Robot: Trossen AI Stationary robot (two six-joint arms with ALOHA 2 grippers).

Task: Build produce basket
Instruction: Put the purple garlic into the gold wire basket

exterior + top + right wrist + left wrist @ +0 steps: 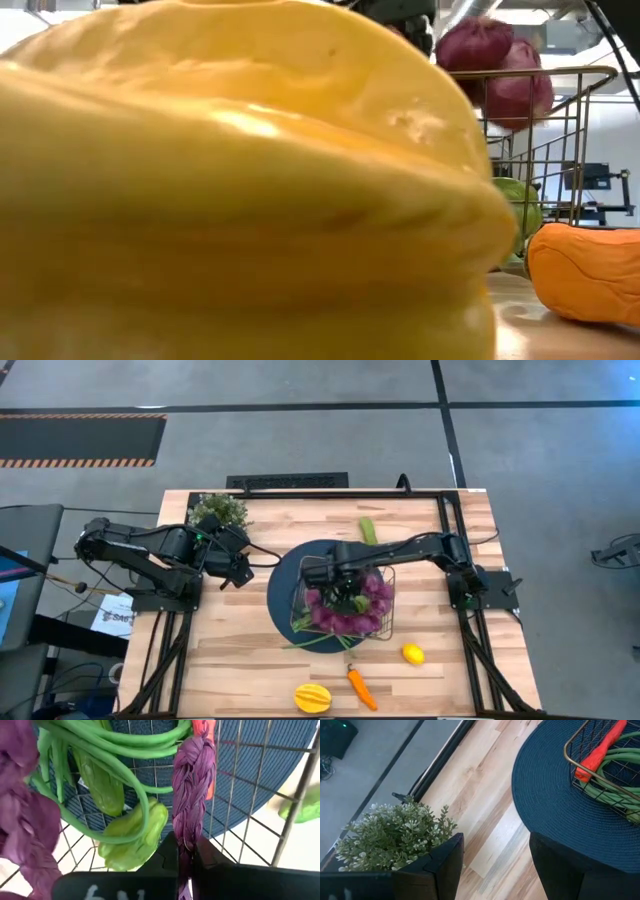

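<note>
The wire basket sits on a dark blue round mat in the middle of the table. In it lie a purple onion string, green beans, green cucumbers and an orange-red piece. My right gripper hangs over the basket, pointing down, shut on the onion string. My left gripper waits open at the table's left, beside the mat and a potted plant. Another cucumber lies behind the mat. My right gripper pinches a braided purple strand of the onion string between its two fingers, coming from above and pointing down. The strand runs straight from the fingers down into the basket, where its far end lies across the green beans.
On the near part of the table lie a lemon, an orange carrot and a yellow ribbed fruit; this fruit fills most of the low view. The potted plant stands at the far left corner.
</note>
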